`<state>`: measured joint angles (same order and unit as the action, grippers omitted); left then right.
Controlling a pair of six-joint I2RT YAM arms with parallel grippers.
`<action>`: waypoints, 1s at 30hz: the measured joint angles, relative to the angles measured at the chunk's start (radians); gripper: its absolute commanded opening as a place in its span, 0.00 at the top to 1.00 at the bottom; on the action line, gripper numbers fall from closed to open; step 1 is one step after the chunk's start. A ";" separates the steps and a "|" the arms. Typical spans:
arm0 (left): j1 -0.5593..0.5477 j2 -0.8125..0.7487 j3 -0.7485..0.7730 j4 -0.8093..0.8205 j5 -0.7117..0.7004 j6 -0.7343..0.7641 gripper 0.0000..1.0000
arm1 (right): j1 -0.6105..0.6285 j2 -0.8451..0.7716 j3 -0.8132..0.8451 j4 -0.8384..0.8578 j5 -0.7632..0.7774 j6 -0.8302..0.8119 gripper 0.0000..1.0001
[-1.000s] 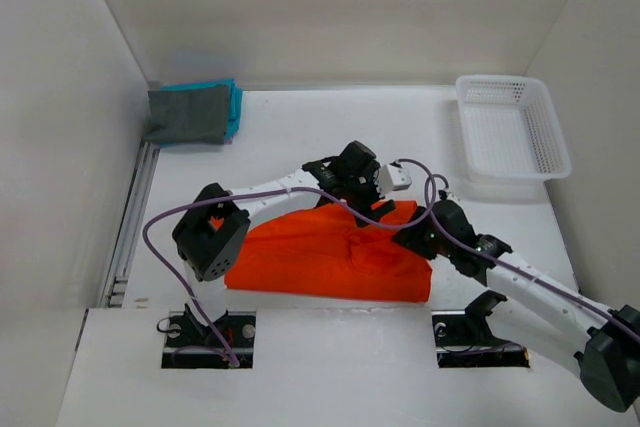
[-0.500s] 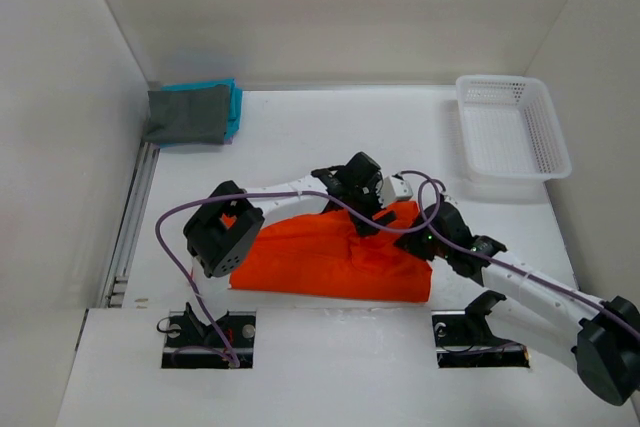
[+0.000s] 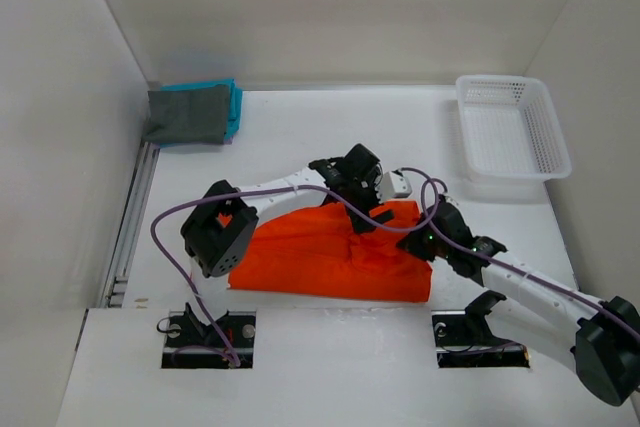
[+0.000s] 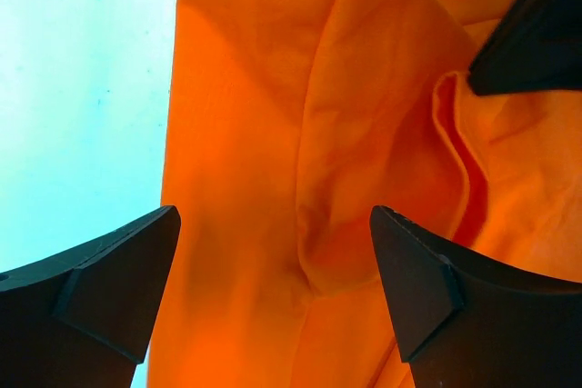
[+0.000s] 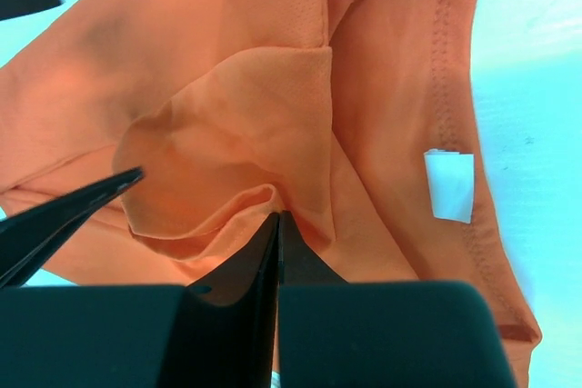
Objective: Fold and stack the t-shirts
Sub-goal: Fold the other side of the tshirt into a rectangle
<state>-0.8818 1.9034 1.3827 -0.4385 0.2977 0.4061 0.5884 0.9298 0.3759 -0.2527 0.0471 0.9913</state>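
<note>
The bright orange t-shirt (image 3: 320,257) lies partly folded and rumpled near the front of the table. My left gripper (image 3: 374,211) hangs open over its upper middle; in the left wrist view the orange t-shirt (image 4: 245,134) shows untouched between the wide-apart jaws of my left gripper (image 4: 273,224). My right gripper (image 3: 411,244) is at the shirt's right end. It is shut, and in the right wrist view my right gripper (image 5: 280,217) pinches a raised fold of the orange t-shirt (image 5: 227,88). A dark grey t-shirt (image 3: 185,115) lies folded on a teal t-shirt (image 3: 236,99) at the back left.
A white mesh basket (image 3: 512,127) stands at the back right. A white label (image 5: 449,186) sits inside the orange shirt's collar. White walls close in the table on three sides, with a metal rail (image 3: 130,227) along the left edge.
My right gripper's jaws have closed onto a fold of the orange shirt. The left gripper's jaws have spread wider and its arm has shifted slightly over the shirt.
</note>
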 measured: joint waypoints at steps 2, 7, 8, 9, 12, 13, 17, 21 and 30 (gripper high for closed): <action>0.000 -0.010 0.012 -0.032 0.011 0.022 0.13 | -0.006 0.000 0.000 0.000 0.000 0.000 0.99; -0.003 -0.030 0.013 -0.115 0.065 0.052 0.13 | -0.019 -0.006 0.000 0.000 -0.001 0.000 1.00; -0.003 -0.032 0.014 -0.127 0.076 0.056 0.13 | -0.019 -0.008 0.000 0.000 -0.001 0.000 1.00; -0.003 -0.032 0.014 -0.137 0.085 0.060 0.13 | -0.020 -0.011 0.000 0.000 -0.002 0.000 1.00; -0.004 -0.032 0.014 -0.154 0.105 0.066 0.13 | -0.020 -0.014 0.000 0.000 -0.002 0.000 1.00; -0.004 -0.032 0.014 -0.156 0.108 0.068 0.13 | -0.020 -0.014 0.000 0.000 -0.002 0.000 1.00; -0.005 -0.032 0.014 -0.147 0.107 0.070 0.14 | -0.020 -0.021 0.000 0.000 -0.002 0.001 1.00; -0.005 -0.032 0.006 -0.074 0.060 0.066 0.16 | -0.020 -0.029 0.000 0.000 -0.002 0.006 1.00; -0.018 -0.032 -0.036 0.026 0.019 0.035 0.15 | -0.019 -0.051 0.000 0.000 -0.002 0.029 1.00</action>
<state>-0.8993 1.8717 1.3464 -0.4129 0.3164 0.4412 0.5690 0.8791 0.3759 -0.2531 0.0456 1.0206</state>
